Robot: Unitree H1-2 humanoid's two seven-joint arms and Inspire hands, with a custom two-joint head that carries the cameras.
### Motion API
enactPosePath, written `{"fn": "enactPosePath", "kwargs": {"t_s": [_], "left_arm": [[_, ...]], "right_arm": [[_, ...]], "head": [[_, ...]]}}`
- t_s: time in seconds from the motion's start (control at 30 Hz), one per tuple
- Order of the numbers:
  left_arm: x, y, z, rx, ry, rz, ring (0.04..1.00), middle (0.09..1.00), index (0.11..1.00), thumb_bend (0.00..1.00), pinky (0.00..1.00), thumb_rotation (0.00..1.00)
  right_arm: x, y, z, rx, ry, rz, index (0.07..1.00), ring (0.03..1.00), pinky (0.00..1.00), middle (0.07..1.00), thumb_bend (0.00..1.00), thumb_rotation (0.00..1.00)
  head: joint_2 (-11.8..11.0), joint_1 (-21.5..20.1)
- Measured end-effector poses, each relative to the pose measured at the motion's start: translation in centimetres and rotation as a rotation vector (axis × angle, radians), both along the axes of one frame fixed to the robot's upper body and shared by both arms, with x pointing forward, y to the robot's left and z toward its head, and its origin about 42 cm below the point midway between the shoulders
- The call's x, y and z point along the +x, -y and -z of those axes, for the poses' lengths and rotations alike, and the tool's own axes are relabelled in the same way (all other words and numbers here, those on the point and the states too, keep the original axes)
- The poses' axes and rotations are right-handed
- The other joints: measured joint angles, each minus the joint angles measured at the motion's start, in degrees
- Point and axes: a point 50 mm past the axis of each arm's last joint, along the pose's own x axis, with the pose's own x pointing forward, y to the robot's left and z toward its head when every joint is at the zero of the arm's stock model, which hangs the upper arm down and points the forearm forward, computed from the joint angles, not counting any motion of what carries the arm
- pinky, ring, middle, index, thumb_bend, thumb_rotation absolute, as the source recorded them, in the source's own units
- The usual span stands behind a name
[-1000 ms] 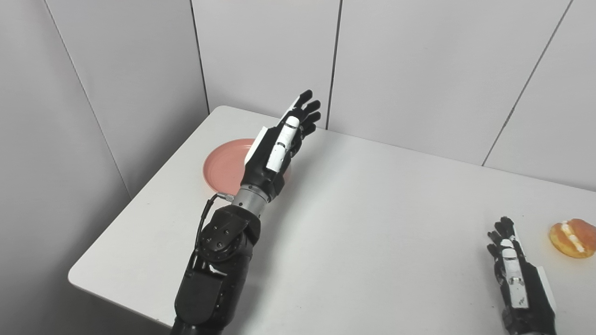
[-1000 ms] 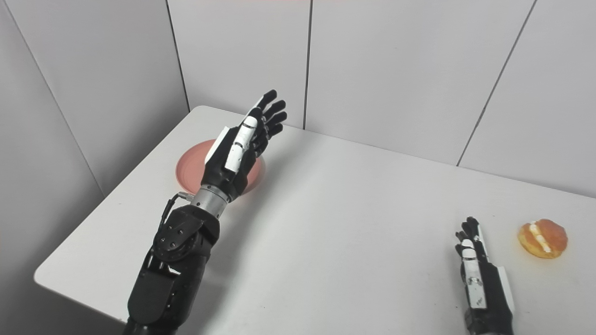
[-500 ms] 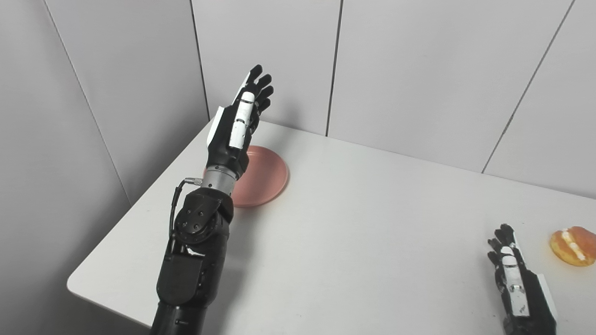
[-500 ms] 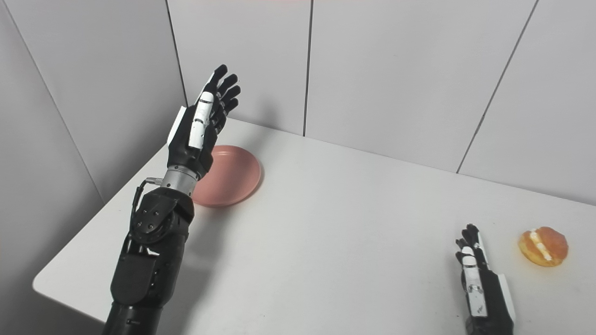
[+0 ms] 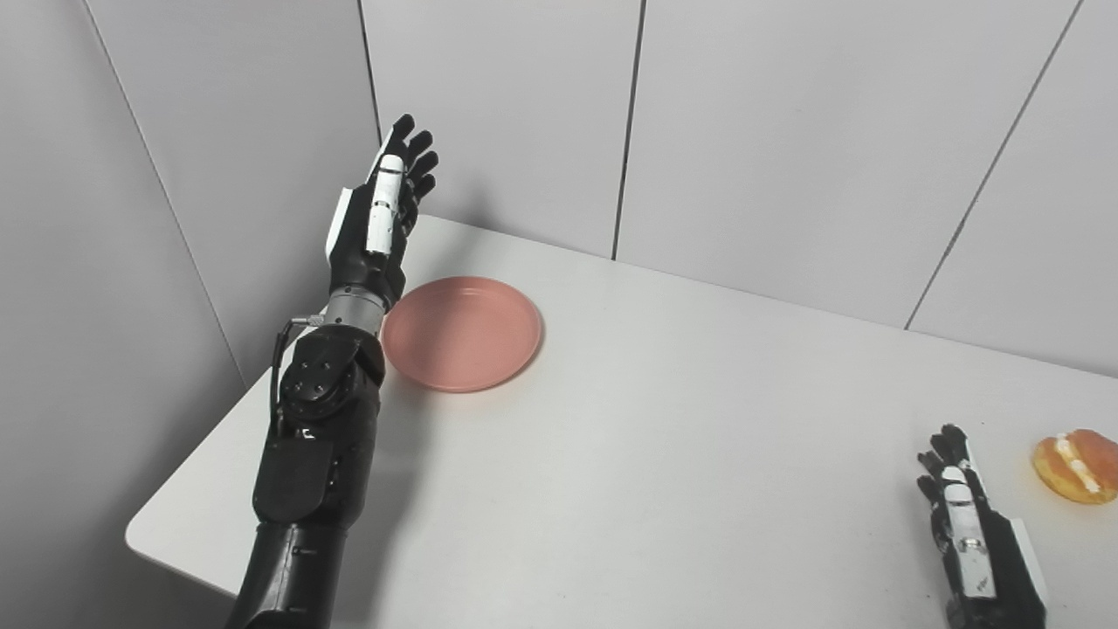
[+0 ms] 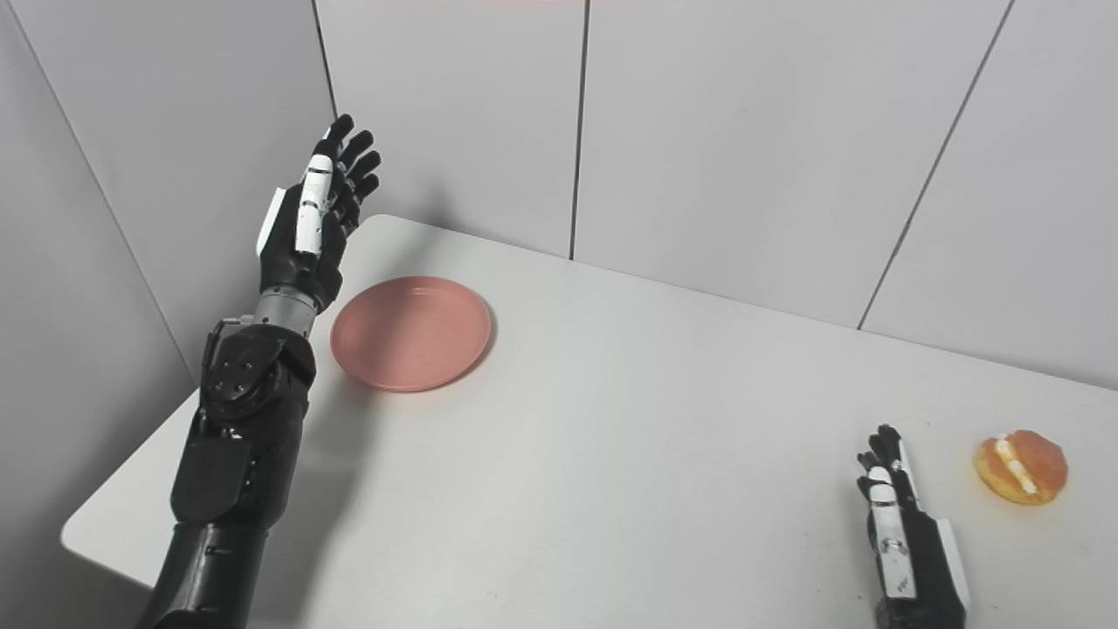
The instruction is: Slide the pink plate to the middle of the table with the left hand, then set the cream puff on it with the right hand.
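The pink plate (image 5: pixel 461 332) lies flat near the table's far left corner, fully visible. My left hand (image 5: pixel 376 223) is raised above the table's left edge, just left of the plate, fingers straight and apart, holding nothing. The cream puff (image 5: pixel 1076 465), golden with a white cream band, sits at the far right of the table. My right hand (image 5: pixel 969 533) rests low near the front right, fingers extended, empty, a little left of the puff. The right eye view shows the plate (image 6: pixel 410 332), left hand (image 6: pixel 306 229), puff (image 6: pixel 1020 466) and right hand (image 6: pixel 900 537).
The white table (image 5: pixel 681 454) has a rounded front left corner. Grey wall panels (image 5: pixel 742 131) stand close behind the table and along its left side, near my raised left hand.
My left hand has swung leftward from above the plate to beside its left edge, uncovering the plate. The plate, cream puff and right hand have not moved.
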Motion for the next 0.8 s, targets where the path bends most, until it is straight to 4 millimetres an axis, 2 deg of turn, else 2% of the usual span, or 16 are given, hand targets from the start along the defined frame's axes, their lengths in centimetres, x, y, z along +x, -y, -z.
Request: {"fn": "enactPosePath", "kwargs": {"t_s": [0.27, 0.4, 0.8], "left_arm": [[0.1, -2.5, 1.1, -0.043, -0.044, -0.037, 0.962, 0.964, 0.955, 0.44, 0.98, 1.00], [0.2, -2.9, 1.6, -0.057, -0.061, -0.041, 0.955, 0.956, 0.949, 0.43, 0.97, 1.00], [0.7, -4.6, 4.9, -0.115, -0.177, -0.071, 0.954, 0.951, 0.933, 0.40, 0.95, 1.00]], "right_arm": [[0.0, 0.1, 0.0, 0.015, -0.002, 0.006, 1.000, 1.000, 1.00, 1.000, 0.11, 1.00], [0.0, 0.1, 0.1, 0.014, -0.003, 0.005, 1.000, 1.000, 1.00, 1.000, 0.11, 1.00], [0.0, 0.1, 0.0, 0.009, 0.000, 0.004, 1.000, 1.000, 1.00, 1.000, 0.10, 1.00]], "head": [[0.09, 0.00], [0.09, 0.09], [0.53, -0.53]]}}
